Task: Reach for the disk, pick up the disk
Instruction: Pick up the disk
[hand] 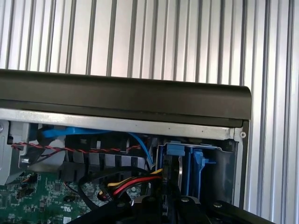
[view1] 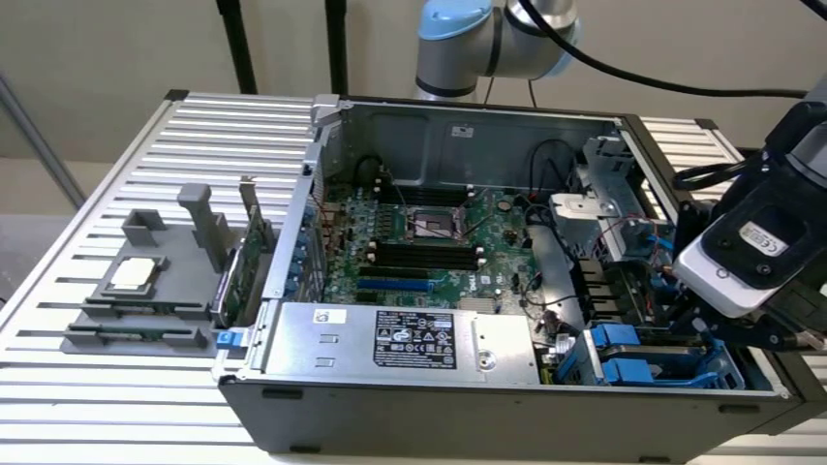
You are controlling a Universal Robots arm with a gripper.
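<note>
One gripper (view1: 704, 329) over disk (view1: 630, 356), black label (view1: 413, 339) unreadable

One computer case (view1: 517, 417), one motherboard (view1: 427, 242), one power-supply box (view1: 401, 339), one chip (view1: 136, 274), one disk (view1: 640, 371), one robot arm (view1: 491, 39)

- The arm (view1: 756, 242) is hiding part of the disk (view1: 630, 368).
- The top edge is cutting the arm off.
- The label (view1: 416, 339) is looking too tiny to read.
</note>
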